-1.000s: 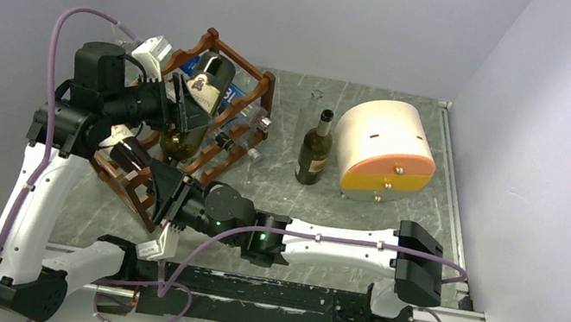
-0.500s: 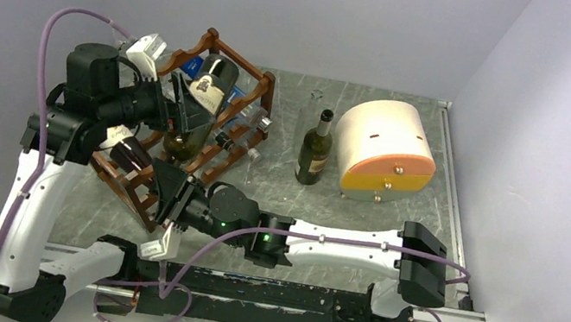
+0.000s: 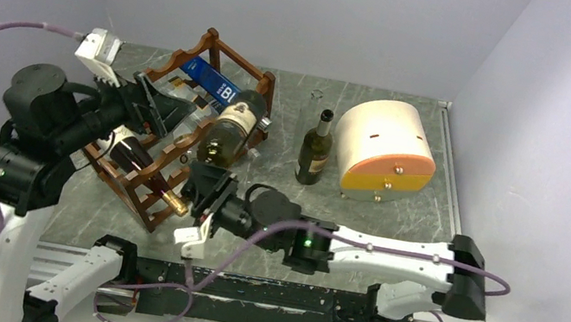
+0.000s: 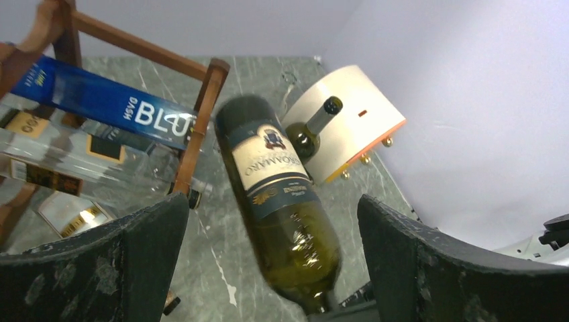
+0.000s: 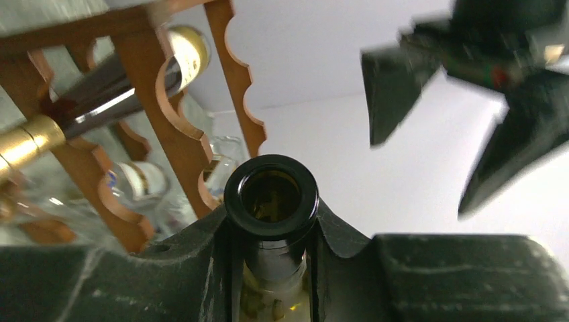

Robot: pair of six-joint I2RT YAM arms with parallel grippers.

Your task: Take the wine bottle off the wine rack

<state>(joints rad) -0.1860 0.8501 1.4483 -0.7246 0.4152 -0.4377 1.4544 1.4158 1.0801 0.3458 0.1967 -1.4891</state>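
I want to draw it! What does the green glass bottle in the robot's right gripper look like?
The olive-green glass wine bottle has a cream label with a dark blue band. Its mouth is open, with no cork. It tilts, neck high and base low beside the reddish-brown wooden rack; whether they touch is unclear. The right gripper is shut on its neck. The open left gripper is apart from it.

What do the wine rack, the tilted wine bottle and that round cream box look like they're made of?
Wine rack: looks like stained reddish-brown wood, satin finish, with cut scalloped edges.
Wine bottle: glossy greenish glass, see-through with bright highlights, plus a paper label.
Round box: matte cream shell, orange face; painted wood or plastic, cannot tell.
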